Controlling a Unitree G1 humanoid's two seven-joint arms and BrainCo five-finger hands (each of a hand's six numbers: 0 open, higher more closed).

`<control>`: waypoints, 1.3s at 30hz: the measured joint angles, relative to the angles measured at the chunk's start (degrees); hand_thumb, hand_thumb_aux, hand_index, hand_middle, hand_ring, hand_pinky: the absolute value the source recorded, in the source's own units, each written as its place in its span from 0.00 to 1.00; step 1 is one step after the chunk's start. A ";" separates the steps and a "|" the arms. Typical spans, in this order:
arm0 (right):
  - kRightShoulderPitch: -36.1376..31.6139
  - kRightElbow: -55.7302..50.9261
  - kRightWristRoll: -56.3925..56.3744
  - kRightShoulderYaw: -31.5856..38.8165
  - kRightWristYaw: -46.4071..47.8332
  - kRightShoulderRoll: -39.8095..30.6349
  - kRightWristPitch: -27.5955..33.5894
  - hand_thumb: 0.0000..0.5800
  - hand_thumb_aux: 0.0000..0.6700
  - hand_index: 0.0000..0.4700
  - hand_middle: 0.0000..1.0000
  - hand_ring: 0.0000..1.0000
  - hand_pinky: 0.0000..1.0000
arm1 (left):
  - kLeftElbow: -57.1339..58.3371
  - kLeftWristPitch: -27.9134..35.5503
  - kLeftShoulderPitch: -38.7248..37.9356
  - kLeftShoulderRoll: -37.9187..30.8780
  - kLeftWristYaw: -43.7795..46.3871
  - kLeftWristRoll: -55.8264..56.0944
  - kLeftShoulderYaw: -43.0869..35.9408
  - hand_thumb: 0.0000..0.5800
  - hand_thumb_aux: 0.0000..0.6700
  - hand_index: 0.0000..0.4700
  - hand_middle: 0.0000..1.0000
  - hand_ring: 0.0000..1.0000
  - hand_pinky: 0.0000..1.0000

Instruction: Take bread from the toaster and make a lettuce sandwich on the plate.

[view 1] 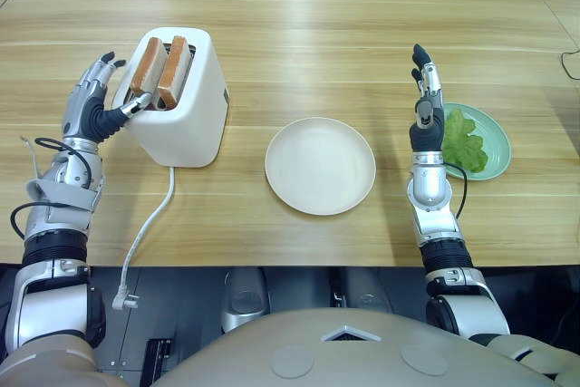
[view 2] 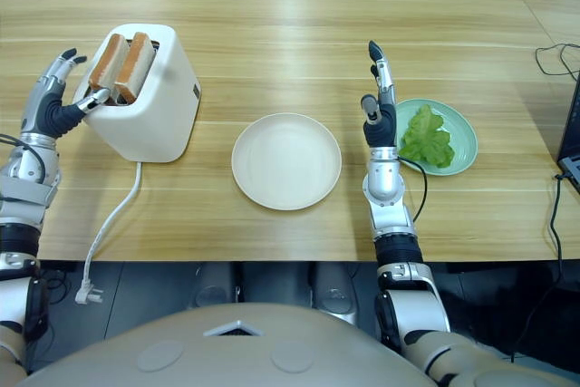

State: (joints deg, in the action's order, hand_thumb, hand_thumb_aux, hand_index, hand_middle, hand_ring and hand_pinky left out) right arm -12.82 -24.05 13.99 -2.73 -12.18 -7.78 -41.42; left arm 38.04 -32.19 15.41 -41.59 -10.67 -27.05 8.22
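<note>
Two browned bread slices (view 1: 161, 68) in boxy white toaster (view 1: 188, 126); round plate (view 1: 320, 167).

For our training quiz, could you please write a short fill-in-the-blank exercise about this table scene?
1. Out of the toaster stick ____ slices of bread.
2. The lettuce lies on a small dish coloured ____.
3. The robot hand at the toaster is the robot's ____ one.

Missing words: two; green; left.
</note>
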 measured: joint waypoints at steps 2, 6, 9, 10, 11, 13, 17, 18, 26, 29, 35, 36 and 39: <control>-0.01 -0.02 0.00 0.00 0.00 -0.02 0.00 0.00 0.00 0.00 0.00 0.00 0.00 | -0.48 0.13 0.02 -0.03 -0.05 0.13 -0.26 0.78 0.53 0.52 0.00 0.00 0.00; -0.03 -0.03 -0.02 0.00 -0.01 -0.05 0.00 0.00 0.00 0.00 0.00 0.00 0.00 | -2.28 0.55 0.22 -0.07 -0.14 0.51 -0.58 0.93 0.73 0.72 0.00 0.00 0.00; -0.04 -0.05 -0.03 0.00 -0.01 -0.13 0.00 0.00 0.00 0.00 0.00 0.00 0.00 | -3.31 0.82 0.15 -0.06 -0.09 0.77 -0.92 0.97 0.84 0.82 0.00 0.00 0.00; -0.04 -0.07 -0.05 -0.01 -0.01 -0.22 0.00 0.00 0.00 0.00 0.00 0.00 0.00 | -4.12 0.91 -0.11 -0.03 0.00 0.98 -0.98 0.97 0.84 0.82 0.00 0.00 0.00; -0.04 -0.13 -0.05 -0.01 -0.01 -0.29 0.00 0.00 0.00 0.00 0.00 0.00 0.00 | -4.77 0.87 -0.42 0.11 0.16 1.65 -0.99 0.98 0.87 0.85 0.00 0.00 0.00; -0.07 -0.33 -0.07 -0.01 -0.02 -0.37 0.00 0.00 0.00 0.00 0.00 0.00 0.00 | -5.40 0.77 -0.75 0.39 0.40 2.43 -0.96 0.97 0.83 0.81 0.00 0.00 0.00; -0.13 -0.65 -0.06 0.01 -0.05 -0.43 0.00 0.00 0.00 0.00 0.00 0.00 0.00 | -7.37 0.14 -1.30 1.67 1.43 5.51 -0.52 0.87 0.64 0.63 0.00 0.00 0.00; -0.14 -0.65 -0.05 0.01 -0.06 -0.43 0.00 0.00 0.00 0.00 0.00 0.00 0.00 | -7.63 0.13 -1.30 1.79 1.49 6.17 -0.49 0.91 0.69 0.68 0.00 0.00 0.00; -0.15 -0.70 -0.04 0.01 -0.20 -0.47 0.01 0.00 0.00 0.00 0.00 0.00 0.00 | -9.73 1.08 1.30 2.92 0.36 8.99 1.93 1.00 1.00 0.98 0.00 0.00 0.00; -0.20 -0.86 -0.03 0.05 -0.25 -0.45 0.01 0.00 0.00 0.00 0.00 0.00 0.00 | -12.45 1.82 2.49 2.96 -0.75 9.39 3.23 1.00 1.00 0.98 0.00 0.00 0.00; -0.50 -1.94 0.02 0.07 -0.51 -0.45 0.00 0.00 0.00 0.00 0.00 0.00 0.00 | -15.80 2.86 4.84 2.75 -1.61 9.50 4.52 1.00 1.00 0.98 1.00 1.00 1.00; -0.51 -2.12 0.03 0.07 -0.54 -0.45 0.00 0.00 0.00 0.00 0.00 0.00 0.00 | -15.89 2.98 4.88 2.75 -1.68 9.51 4.52 1.00 1.00 0.98 1.00 1.00 1.00; -0.59 -2.28 0.07 0.07 -0.64 -0.45 0.00 0.00 0.00 0.00 0.00 0.00 0.00 | -16.17 3.36 5.08 2.76 -2.17 9.57 4.64 1.00 1.00 0.98 1.00 1.00 1.00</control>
State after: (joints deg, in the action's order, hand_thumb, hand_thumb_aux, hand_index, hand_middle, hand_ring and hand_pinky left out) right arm -13.40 -26.33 14.06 -2.66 -12.82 -8.23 -41.42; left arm 21.88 -28.83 20.48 -38.83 -12.84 -17.48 12.86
